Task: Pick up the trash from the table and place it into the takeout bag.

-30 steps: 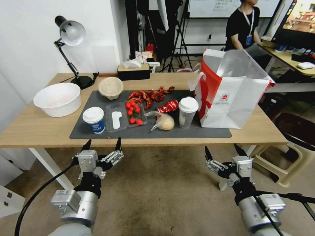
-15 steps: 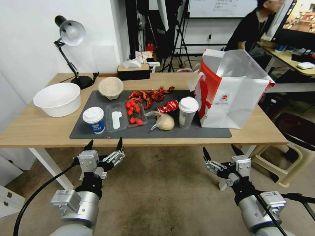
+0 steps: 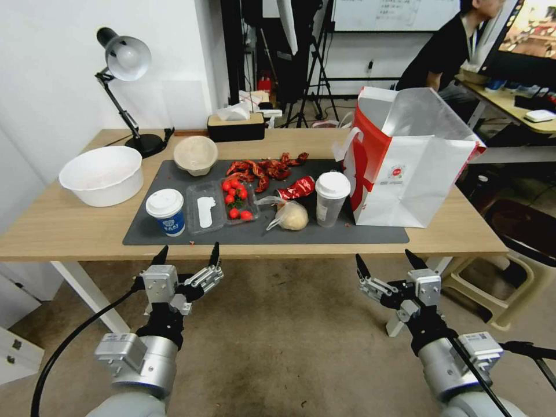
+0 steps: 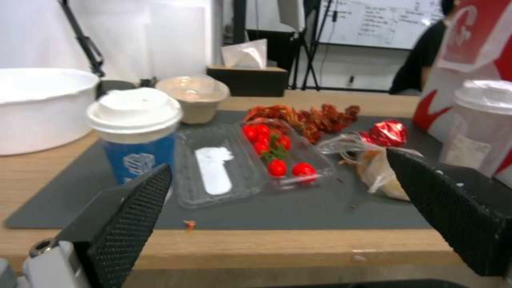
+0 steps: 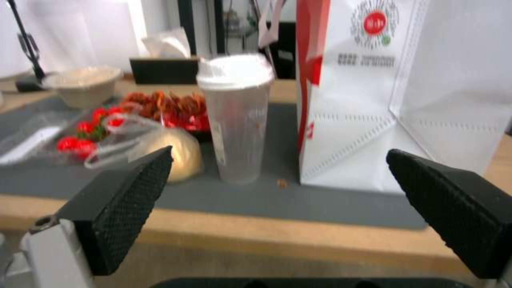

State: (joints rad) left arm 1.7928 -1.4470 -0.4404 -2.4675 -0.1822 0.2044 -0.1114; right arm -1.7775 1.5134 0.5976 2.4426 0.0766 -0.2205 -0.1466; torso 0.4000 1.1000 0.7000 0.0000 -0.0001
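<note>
The takeout bag (image 3: pixel 414 168) stands upright at the right end of the dark grey mat (image 3: pixel 370 234), its mouth open; its white face bears a small round red logo with lines of print beneath, too small to read. The blue-and-white paper cup (image 3: pixel 165 212) carries a white emblem and short lettering that cannot be made out. The white-lidded clear cup (image 3: pixel 331 198) stands just beside the bag, with the clear bag holding a beige lump (image 3: pixel 291 216) and the crumpled red wrapper (image 3: pixel 296 188) to its left. The pulp bowl (image 3: pixel 195 154) sits at the mat's far left corner. The left gripper (image 3: pixel 186 256) and right gripper (image 3: pixel 386 263) hang above and in front of the tabletop (image 3: pixel 69 226) near edge, jaws spread wide and empty. A bare strip of wood runs between the mat and that edge.
</note>
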